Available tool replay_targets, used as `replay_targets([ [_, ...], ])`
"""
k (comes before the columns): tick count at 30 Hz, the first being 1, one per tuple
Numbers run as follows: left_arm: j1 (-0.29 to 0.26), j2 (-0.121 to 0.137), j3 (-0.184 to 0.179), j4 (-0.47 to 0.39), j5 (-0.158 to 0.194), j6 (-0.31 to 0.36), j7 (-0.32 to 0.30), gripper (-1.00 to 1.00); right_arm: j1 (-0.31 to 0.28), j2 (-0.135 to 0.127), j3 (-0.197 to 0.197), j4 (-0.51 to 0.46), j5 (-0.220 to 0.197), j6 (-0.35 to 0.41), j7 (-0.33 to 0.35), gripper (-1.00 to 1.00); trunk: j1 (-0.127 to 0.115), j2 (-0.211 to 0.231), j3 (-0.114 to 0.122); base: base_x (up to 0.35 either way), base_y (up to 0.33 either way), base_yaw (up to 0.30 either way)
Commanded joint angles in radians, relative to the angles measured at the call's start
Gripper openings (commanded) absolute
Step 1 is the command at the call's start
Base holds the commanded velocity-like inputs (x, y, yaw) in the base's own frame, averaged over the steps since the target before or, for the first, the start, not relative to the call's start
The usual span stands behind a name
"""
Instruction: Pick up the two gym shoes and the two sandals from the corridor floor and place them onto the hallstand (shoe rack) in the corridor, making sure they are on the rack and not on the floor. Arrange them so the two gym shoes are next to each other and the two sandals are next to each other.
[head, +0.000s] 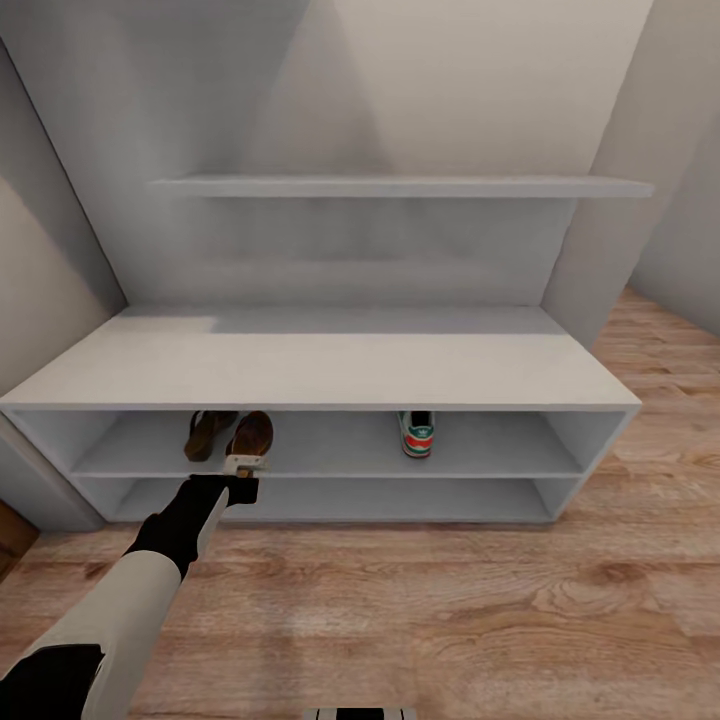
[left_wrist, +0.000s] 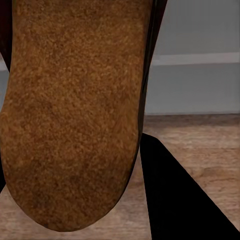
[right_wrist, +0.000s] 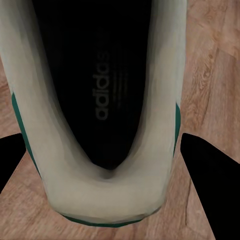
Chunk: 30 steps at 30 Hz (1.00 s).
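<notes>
The hallstand (head: 320, 365) is a pale-grey bench with two open shelf rows. One brown sandal lies at the left of its upper row, and the other (head: 253, 436) is held beside it. My left gripper (head: 245, 466) is shut on the heel of the second one, whose tan footbed (left_wrist: 75, 110) sits close up between the black fingers (left_wrist: 180, 200). One gym shoe (head: 417, 433) stands on the same row to the right, heel outward. My right gripper (right_wrist: 102, 145) is shut on the heel of the other gym shoe (right_wrist: 105, 200), above the corridor floor (right_wrist: 210, 65).
A long wall shelf (head: 400, 186) hangs above the bench. Walls close in at both sides, the left one (head: 50, 290) close to the bench end. The lower shelf row (head: 400, 498) holds nothing, and wood plank floor (head: 420, 610) runs in front.
</notes>
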Motion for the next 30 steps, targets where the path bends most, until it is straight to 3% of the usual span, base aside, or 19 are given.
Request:
replay_targets([
  [1, 0.0, -0.001, 0.003, -0.002, -0.012, 0.005, -0.007, -1.0, -0.001, 0.0, 0.0, 0.001, -0.007, -0.004, -0.002, -1.0, 0.0, 0.0, -0.001, 0.038, 0.0, 0.0],
  [8, 0.0, 0.0, 0.003, -0.002, -0.012, 0.005, -0.007, -1.0, -0.001, 0.001, 0.0, 0.002, -0.007, -0.004, -0.002, -1.0, 0.0, 0.0, -0.001, 0.203, 0.054, 0.0],
  [30, 0.0, 0.001, 0.004, -0.002, -0.012, 0.005, -0.007, -1.0, -0.001, 0.001, 0.0, 0.004, -0.007, -0.004, -0.002, -1.0, 0.0, 0.0, -0.001, 0.059, 0.037, 0.0],
])
